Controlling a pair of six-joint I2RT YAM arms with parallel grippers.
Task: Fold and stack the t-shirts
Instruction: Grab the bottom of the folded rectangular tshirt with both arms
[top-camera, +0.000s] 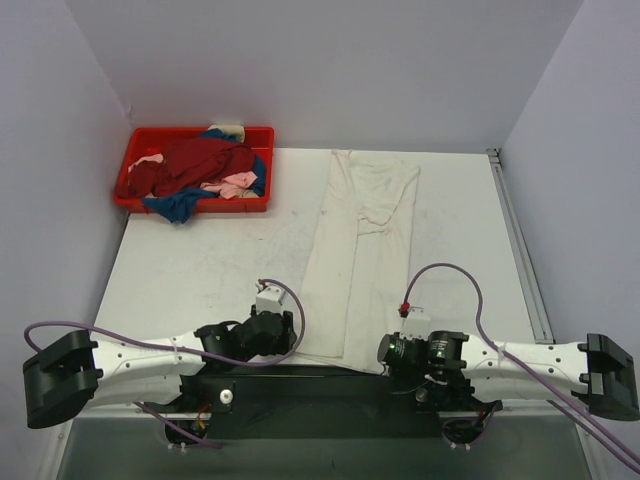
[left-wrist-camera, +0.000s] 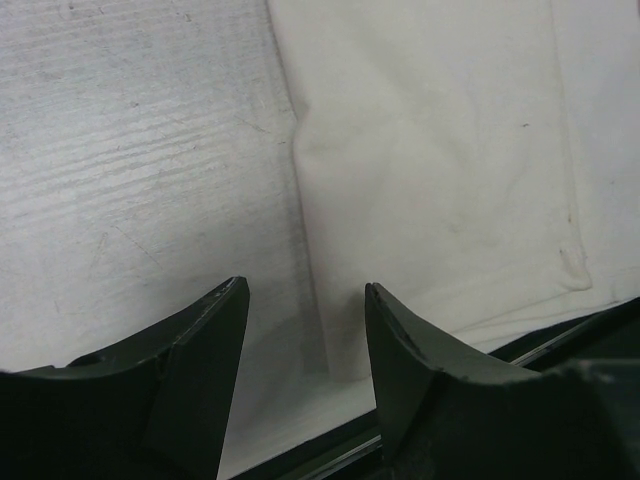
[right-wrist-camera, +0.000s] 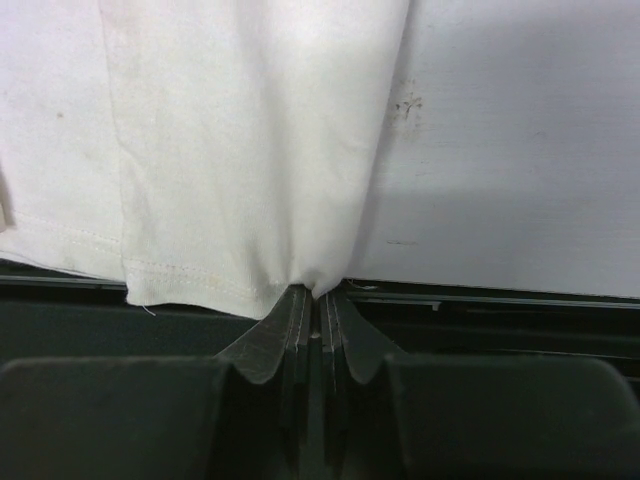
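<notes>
The cream-white t-shirt (top-camera: 362, 250) lies folded into a long strip down the middle of the table, its hem at the near edge. My right gripper (right-wrist-camera: 319, 292) is shut on the hem's near right corner (right-wrist-camera: 300, 270), as the top view (top-camera: 385, 350) also shows. My left gripper (left-wrist-camera: 305, 290) is open and empty, low over the shirt's near left edge (left-wrist-camera: 430, 170); in the top view it sits at the hem's left corner (top-camera: 292, 335). Dark red (top-camera: 200, 160), blue (top-camera: 175, 207) and pale pink (top-camera: 235, 185) shirts lie heaped in the red tray (top-camera: 262, 140).
The red tray stands at the table's back left corner. A metal rail (top-camera: 518, 240) runs along the table's right edge. The dark front edge of the table (right-wrist-camera: 500, 310) lies just under both grippers. Purple cables (top-camera: 450, 270) loop over both arms.
</notes>
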